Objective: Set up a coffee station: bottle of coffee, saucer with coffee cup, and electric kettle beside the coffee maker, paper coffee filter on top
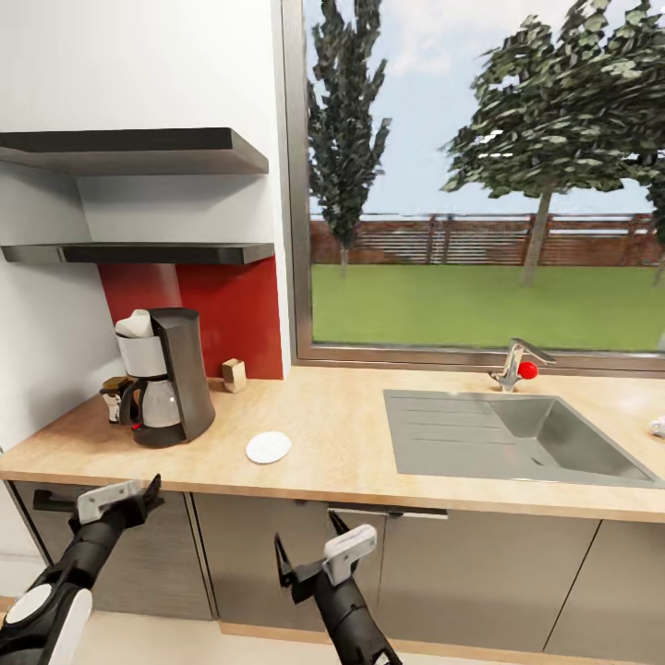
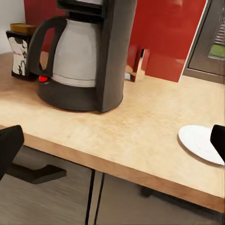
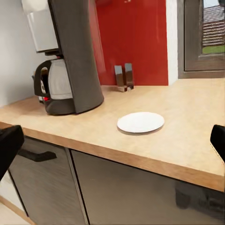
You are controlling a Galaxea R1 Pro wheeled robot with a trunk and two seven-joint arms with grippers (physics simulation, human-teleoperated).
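Light-wood kitchen countertop (image 1: 342,434) runs over grey cabinet fronts, with an inset grey steel sink (image 1: 517,434) towards its right end. The tall black coffee maker (image 1: 164,379) with its glass carafe stands at the left end, near the red backsplash, and a white paper filter (image 1: 136,324) rests on its top. The small dark bottle of coffee (image 1: 114,397) with a yellow-gold lid sits just beside the machine, on its wall side. The small flat round white saucer (image 1: 269,447) lies on the bare wood to the right of the machine, a little apart from it. The left gripper (image 1: 139,499) and the right gripper (image 1: 319,554) both hang in front of the cabinets below the counter edge, fingers spread and holding nothing.
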